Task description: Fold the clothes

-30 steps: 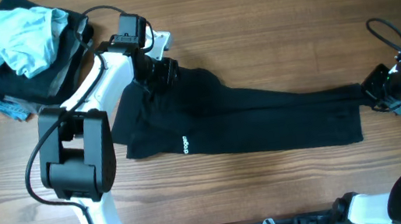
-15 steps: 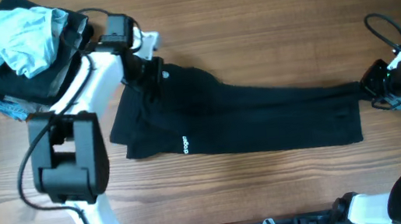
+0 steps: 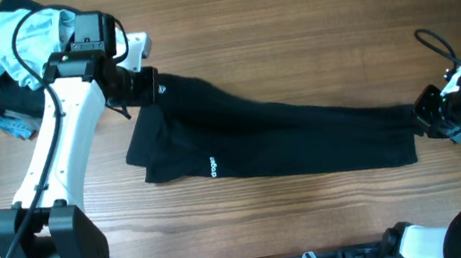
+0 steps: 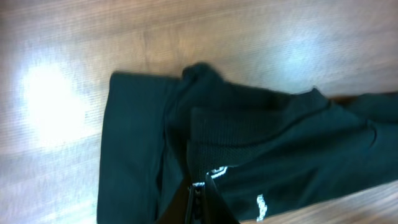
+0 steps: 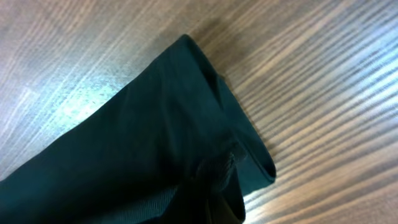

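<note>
Black trousers with a small white logo lie stretched across the wooden table from upper left to right. My left gripper is shut on the waistband at the upper left end. In the left wrist view the closed fingertips pinch the ribbed waist fabric, which rises off the table. At the right, my right gripper is shut on the leg cuff. The right wrist view shows the cuff end spread out beyond the shut gripper, whose jaws are hard to make out against the dark fabric.
A pile of clothes sits at the table's far left corner: a light blue garment on black ones over something blue. My left arm's base stands at the front left. A cable loops near the right arm.
The left gripper has closed on the waistband and moved left toward the pile, pulling that end with it. The right gripper has hardly moved and still holds the cuff.
</note>
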You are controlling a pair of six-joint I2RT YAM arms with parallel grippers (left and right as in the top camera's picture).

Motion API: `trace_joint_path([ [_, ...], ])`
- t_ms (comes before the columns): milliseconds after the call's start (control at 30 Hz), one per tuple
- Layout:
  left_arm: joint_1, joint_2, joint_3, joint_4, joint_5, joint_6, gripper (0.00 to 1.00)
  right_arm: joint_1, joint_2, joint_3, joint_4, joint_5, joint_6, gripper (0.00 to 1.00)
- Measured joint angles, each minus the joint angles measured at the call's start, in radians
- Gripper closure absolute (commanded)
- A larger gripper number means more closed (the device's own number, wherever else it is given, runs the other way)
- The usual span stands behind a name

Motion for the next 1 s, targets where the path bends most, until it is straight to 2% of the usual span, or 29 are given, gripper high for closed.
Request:
trace_joint_path([
  [133, -0.002, -0.002, -0.033, -0.071, -0.018, 0.000, 0.96, 0.000, 0.000, 0.000, 0.005, 0.013, 0.000, 0.95],
  [333, -0.025, -0.003, -0.206, -0.087, -0.026, 0.000, 0.96, 0.000, 0.000, 0.000, 0.039, 0.016, 0.000, 0.94],
  [367, -0.027, -0.003, -0.232, -0.081, -0.026, 0.000, 0.88, 0.000, 0.000, 0.000, 0.039, 0.016, 0.000, 0.90],
  [400, -0.028, -0.003, -0.248, -0.077, -0.026, 0.000, 0.72, 0.000, 0.000, 0.000, 0.039, 0.016, 0.000, 0.69],
  [433, -0.028, -0.003, -0.260, -0.078, -0.027, 0.000, 0.60, 0.000, 0.000, 0.000, 0.034, 0.018, 0.008, 0.33],
  [467, -0.028, -0.003, -0.265, -0.078, -0.029, -0.004, 0.52, 0.000, 0.000, 0.000, 0.027, 0.024, 0.008, 0.29],
  [533, -0.028, -0.003, -0.265, -0.077, -0.029, -0.010, 0.48, 0.000, 0.000, 0.000, 0.020, 0.047, 0.010, 0.25],
  [633, -0.028, -0.003, -0.266, -0.088, -0.029, -0.007, 0.48, 0.000, 0.000, 0.000, 0.020, 0.079, 0.011, 0.22],
  [733, -0.028, -0.003, -0.266, -0.100, -0.029, -0.006, 0.65, 0.000, 0.000, 0.000, 0.037, 0.086, 0.011, 0.21],
  [900, -0.028, -0.003, -0.266, -0.098, -0.020, -0.007, 0.57, -0.003, 0.059, -0.005, 0.089, 0.051, -0.005, 0.11],
  [967, -0.028, -0.003, -0.266, -0.084, -0.019, -0.007, 0.66, -0.004, 0.150, -0.010, 0.092, 0.018, -0.018, 0.11],
  [1000, -0.029, -0.003, -0.266, -0.069, -0.017, -0.009, 0.75, -0.004, 0.180, -0.012, 0.091, 0.009, -0.020, 0.11],
])
